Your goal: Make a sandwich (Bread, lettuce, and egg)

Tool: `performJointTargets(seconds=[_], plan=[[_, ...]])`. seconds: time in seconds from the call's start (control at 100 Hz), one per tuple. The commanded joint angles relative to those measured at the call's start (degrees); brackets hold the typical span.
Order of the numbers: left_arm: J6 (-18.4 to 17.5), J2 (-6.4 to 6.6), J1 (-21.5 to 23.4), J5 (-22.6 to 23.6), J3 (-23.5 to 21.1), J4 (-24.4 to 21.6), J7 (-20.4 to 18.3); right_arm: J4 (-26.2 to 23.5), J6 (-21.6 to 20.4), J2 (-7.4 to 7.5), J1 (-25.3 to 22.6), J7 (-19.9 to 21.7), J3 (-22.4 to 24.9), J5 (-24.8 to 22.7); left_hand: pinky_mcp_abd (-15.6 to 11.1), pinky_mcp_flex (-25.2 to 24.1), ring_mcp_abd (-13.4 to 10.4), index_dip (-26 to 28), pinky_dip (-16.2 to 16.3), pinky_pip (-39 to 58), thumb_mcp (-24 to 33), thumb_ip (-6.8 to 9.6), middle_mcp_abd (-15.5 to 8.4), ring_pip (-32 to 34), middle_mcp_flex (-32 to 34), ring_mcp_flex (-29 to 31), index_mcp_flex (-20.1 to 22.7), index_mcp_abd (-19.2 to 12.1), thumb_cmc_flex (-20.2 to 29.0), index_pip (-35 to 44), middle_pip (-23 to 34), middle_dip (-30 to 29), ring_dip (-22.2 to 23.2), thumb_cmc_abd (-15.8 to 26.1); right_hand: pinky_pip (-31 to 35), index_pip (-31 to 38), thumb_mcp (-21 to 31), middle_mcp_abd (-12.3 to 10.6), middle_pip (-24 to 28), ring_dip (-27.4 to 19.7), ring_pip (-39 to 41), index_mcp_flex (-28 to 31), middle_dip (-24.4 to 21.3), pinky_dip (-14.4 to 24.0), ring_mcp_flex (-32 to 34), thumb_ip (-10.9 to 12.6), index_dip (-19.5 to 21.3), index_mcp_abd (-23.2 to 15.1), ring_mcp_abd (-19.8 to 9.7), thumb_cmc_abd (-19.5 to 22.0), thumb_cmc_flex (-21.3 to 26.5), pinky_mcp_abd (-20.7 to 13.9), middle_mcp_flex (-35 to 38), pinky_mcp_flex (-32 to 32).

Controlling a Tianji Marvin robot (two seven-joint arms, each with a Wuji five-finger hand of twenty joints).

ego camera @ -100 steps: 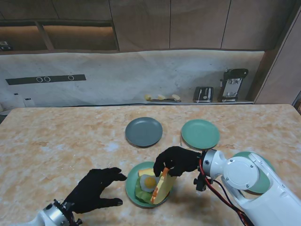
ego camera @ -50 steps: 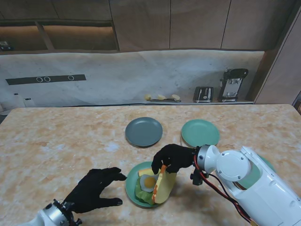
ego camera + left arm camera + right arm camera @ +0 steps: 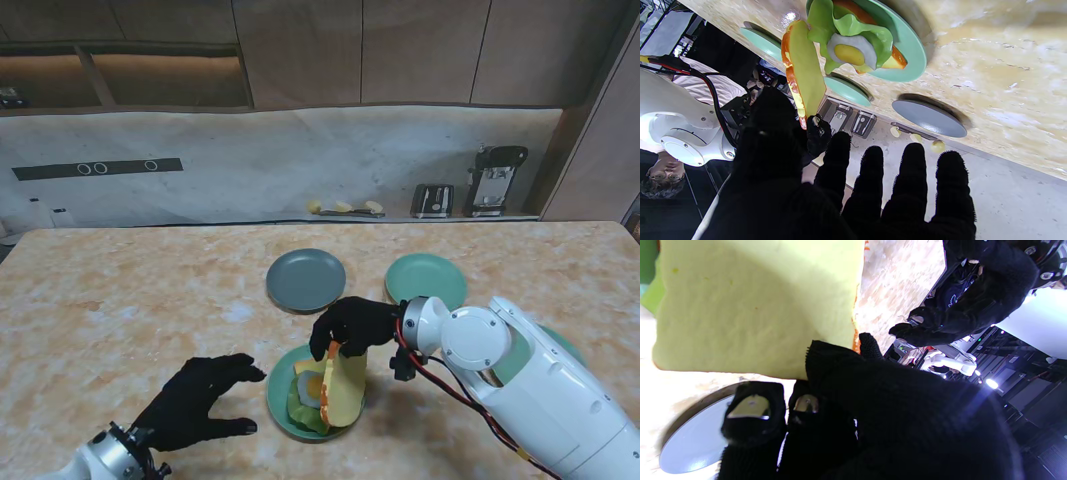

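The left hand [image 3: 200, 402] hovers above the marble counter [image 3: 120, 300] just left of the near green plate [image 3: 277, 402], fingers spread and holding nothing. On that plate lies the stack so far — a bottom bread slice [image 3: 897, 58], lettuce [image 3: 853, 28] over it, and the fried egg [image 3: 850, 53] on top, yolk up. At the right edge of the plate the top bread slice [image 3: 342, 388] stands nearly on edge, its long axis running up and down, its lower edge down by the stack and its crusted upper edge pinched in the right hand [image 3: 352, 325], whose fingers are closed on it from above. That is what the coming move turns on: the slice hangs below the hand and leans just right of the egg, so it probably has to be tipped leftward and laid flat — the right hand alone is placed to do it. Farther from me stand a grey plate [image 3: 306, 279] and, right of it, a second green plate [image 3: 426, 283], both bare. Beyond the counter are a pale backsplash, small appliances [image 3: 470, 185] along the wall and wooden cabinets.
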Motion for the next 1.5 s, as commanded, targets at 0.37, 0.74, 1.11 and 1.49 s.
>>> performJointTargets(seconds=[0.37, 0.74, 1.11, 1.49], plan=[[-0.6, -0.11, 0.7, -0.6, -0.3, 0.3, -0.9, 3.1, -1.6, -1.09, 2.6, -0.5, -3.8, -0.4, 0.3, -0.3, -0.6, 0.5, 1.3, 0.5, -0.5, -0.28, -0.7, 0.5, -0.2, 0.0, 1.1, -1.2, 0.2, 0.2, -0.1, 0.5, 0.9, 1.9, -0.5, -1.3, -2.5, 3.4, -1.6, 2.7, -3.2, -0.6, -0.9, 0.4, -0.2, 2.7, -2.0, -2.1, -1.7, 1.9, -3.1, -2.2, 2.0, -2.9], [-0.4, -0.09, 0.4, -1.0, -0.1, 0.6, -1.1, 6.9, -4.8, -1.85, 5.7, -3.0, -7.3, -1.1, 0.3, -0.3, -0.6, 0.5, 1.3, 0.5, -0.5, -0.27, -0.7, 0.5, 0.0, 0.0, 1.2, -1.2, 0.3, 0.2, -0.1, 0.5, 0.9, 2.0, -3.3, -2.2, -5.7, 1.8, -3.8, 2.7, -7.0, -2.8, -2.0, -0.5, -1.9, 3.4, -3.7, -3.0, -1.8, 3.5, -5.1, -1.8, 0.5, -8.8], [-0.2, -0.09, 0.3, -1.3, 0.0, 0.8, -1.2, 10.8, -6.2, -2.62, 8.5, -4.7, -10.6, -1.1, 0.2, -0.1, -0.6, 0.5, 1.3, 0.5, -0.4, -0.26, -0.7, 0.5, 0.0, 0.0, 1.3, -1.2, 0.4, 0.2, -0.1, 0.5, 0.9, 2.1, -6.5, -2.5, -8.3, 1.7, -8.5, 2.7, -12.3, -4.7, -4.9, -1.5, -4.7, 4.3, -5.0, -2.5, -0.8, 6.0, -6.8, -0.7, -2.1, -14.9], [0.1, -0.11, 0.2, -1.4, -0.1, 1.0, -1.2, 15.8, -6.5, -4.13, 11.5, -7.5, -14.3, -0.5, 0.2, -0.1, -0.6, 0.5, 1.3, 0.5, -0.5, -0.27, -0.7, 0.5, -0.2, 0.0, 1.3, -1.2, 0.4, 0.2, -0.1, 0.4, 0.9, 2.1, -7.4, -2.6, -8.4, 1.5, -8.7, 2.7, -13.4, -6.1, -5.9, -2.3, -5.6, 5.0, -5.7, -2.2, -1.0, 6.9, -7.7, -0.7, -3.3, -16.5]])
